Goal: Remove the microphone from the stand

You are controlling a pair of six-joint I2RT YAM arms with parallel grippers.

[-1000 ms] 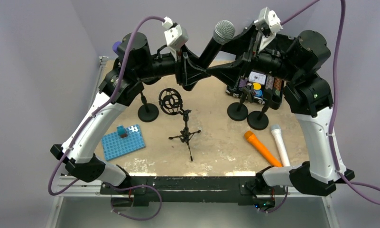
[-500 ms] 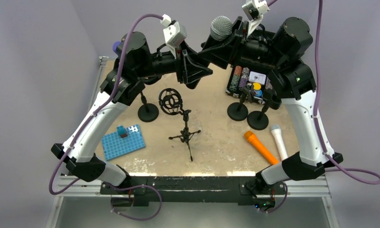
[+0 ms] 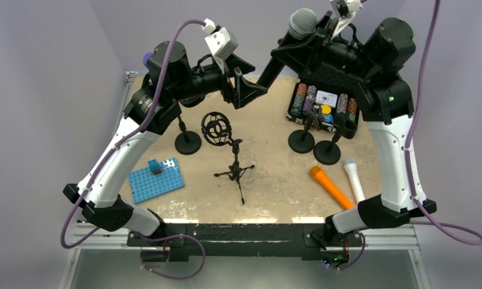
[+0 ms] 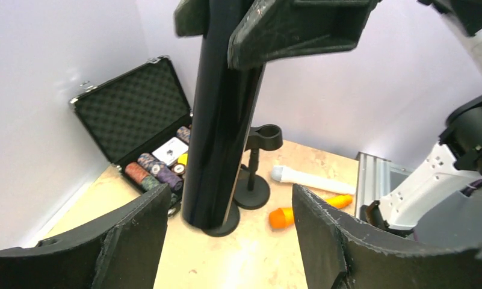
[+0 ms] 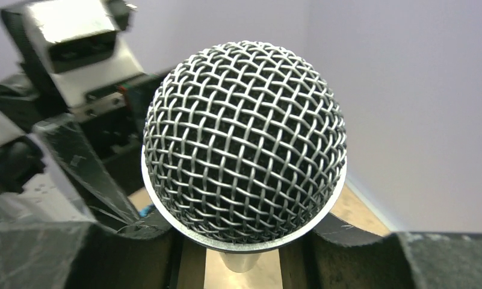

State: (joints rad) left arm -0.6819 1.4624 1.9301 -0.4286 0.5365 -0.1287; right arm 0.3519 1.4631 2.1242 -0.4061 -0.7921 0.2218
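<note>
Microphone: I see the microphone (image 3: 274, 61) up in the air over the far half of the table (image 3: 274, 180), tilted, with its mesh head highest and its black barrel slanting down toward the left arm.
Right gripper: my right gripper (image 5: 243, 253) is clamped on the barrel just under the head, a finger on each side, so the head fills the right wrist view.
Left gripper: my left gripper (image 4: 228, 205) is spread wide. The barrel's lower end sits just ahead of the gap between its fingers (image 4: 136, 235). I cannot tell if it touches them.
Stand: the shock-mount stand (image 3: 218, 129) is on the table below, well apart from the microphone. It is a ring cradle on a small tripod.
Around: a round-base stand (image 3: 188, 142) is left of the cradle and two more (image 3: 313, 146) are on the right. An orange microphone (image 3: 333, 188) and a white microphone (image 3: 355, 182) lie side by side near the right arm. An open poker chip case (image 3: 322, 103) is at the far right and a blue rack (image 3: 156, 179) at the near left.
In the way: only the left fingers flank the barrel's tail.
Materials: the head is woven silver wire, domed, with a metal rim. The barrel is glossy black. The fingers are matte, rough-edged black, and the tabletop is mottled tan.
</note>
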